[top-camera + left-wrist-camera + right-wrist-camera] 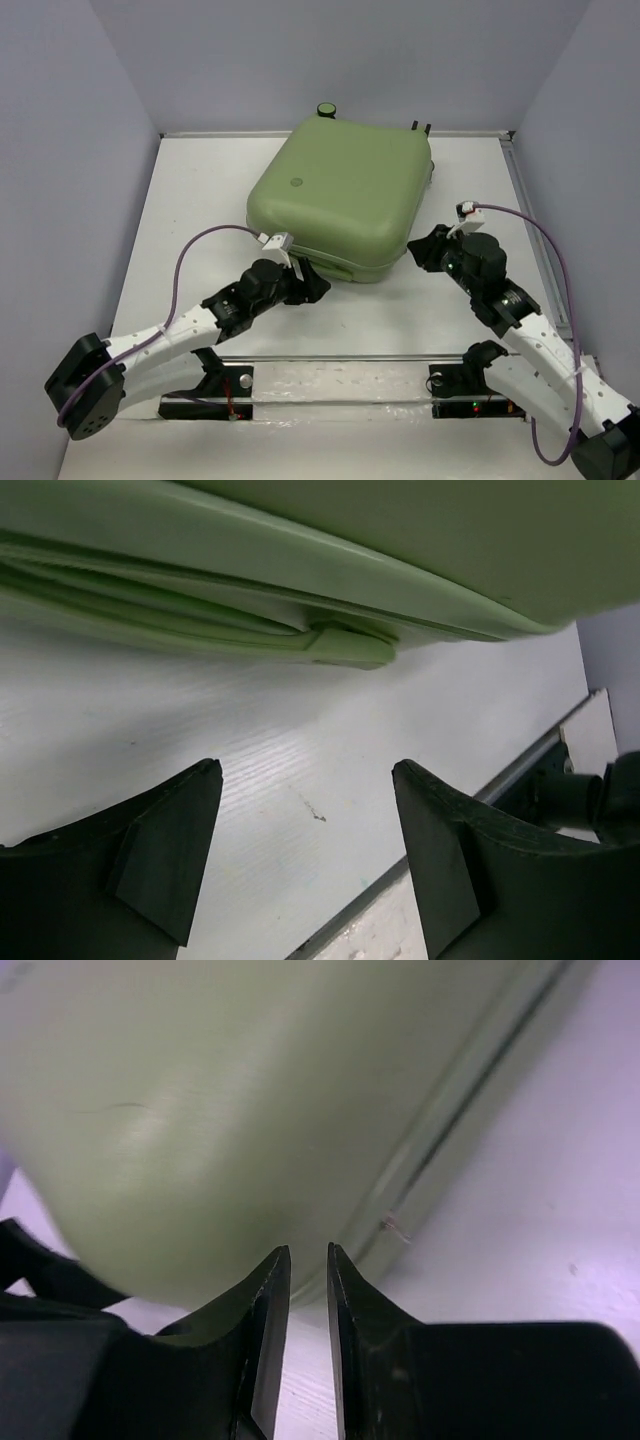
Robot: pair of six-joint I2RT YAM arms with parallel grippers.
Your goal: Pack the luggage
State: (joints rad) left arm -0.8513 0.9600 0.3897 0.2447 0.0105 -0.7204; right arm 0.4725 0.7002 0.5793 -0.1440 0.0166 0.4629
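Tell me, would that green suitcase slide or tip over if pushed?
The suitcase lies flat on its broad side, so it would probably slide rather than tip. It looks smooth and hard: likely stiff, but slippery to grip. Being far bigger than the left gripper, it may be heavy to lift.

luggage (340, 190) interior hidden, shell blurred in right wrist view

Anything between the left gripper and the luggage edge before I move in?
Nothing. In the left wrist view, only bare white table lies between the open left gripper and the near edge of the luggage.
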